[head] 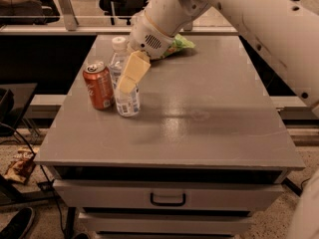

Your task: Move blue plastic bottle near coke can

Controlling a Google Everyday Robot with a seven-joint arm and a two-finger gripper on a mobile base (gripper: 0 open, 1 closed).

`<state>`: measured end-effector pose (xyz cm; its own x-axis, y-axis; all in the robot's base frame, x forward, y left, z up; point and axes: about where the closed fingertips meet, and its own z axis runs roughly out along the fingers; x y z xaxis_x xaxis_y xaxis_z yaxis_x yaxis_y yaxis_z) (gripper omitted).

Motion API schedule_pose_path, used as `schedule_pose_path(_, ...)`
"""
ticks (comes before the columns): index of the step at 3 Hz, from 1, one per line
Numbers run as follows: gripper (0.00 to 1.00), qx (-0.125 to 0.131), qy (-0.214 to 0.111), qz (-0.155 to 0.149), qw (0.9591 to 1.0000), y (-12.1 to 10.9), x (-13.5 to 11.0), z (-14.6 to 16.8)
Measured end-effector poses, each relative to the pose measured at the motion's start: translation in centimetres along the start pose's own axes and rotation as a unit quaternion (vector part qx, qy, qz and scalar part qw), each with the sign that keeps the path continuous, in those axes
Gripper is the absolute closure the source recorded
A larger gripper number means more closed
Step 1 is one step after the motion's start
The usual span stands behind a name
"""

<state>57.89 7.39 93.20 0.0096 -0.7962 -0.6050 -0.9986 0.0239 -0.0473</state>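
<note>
Two items stand side by side at the bench (pixel 209 128) left, blue plastic bottle (pixel 128 101) just right of coke can (pixel 98 86) as tasked, with the end effector (pixel 130 76) at the bottle, clamped or loose I cannot tell.

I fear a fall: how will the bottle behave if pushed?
The bottle is tall and narrow, so it would probably tip if pushed high, perhaps onto the can beside it. Its clear plastic likely dents easily. The gripper is at its middle.

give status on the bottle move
End effector at bottle, mid-height. Bottle upright, close beside can. Green bag behind, not in the way.
</note>
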Motion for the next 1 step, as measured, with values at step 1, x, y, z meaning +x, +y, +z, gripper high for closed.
schedule_pose_path(1,0.0,0.0,0.0,0.0,1.0,0.0,0.0,0.01)
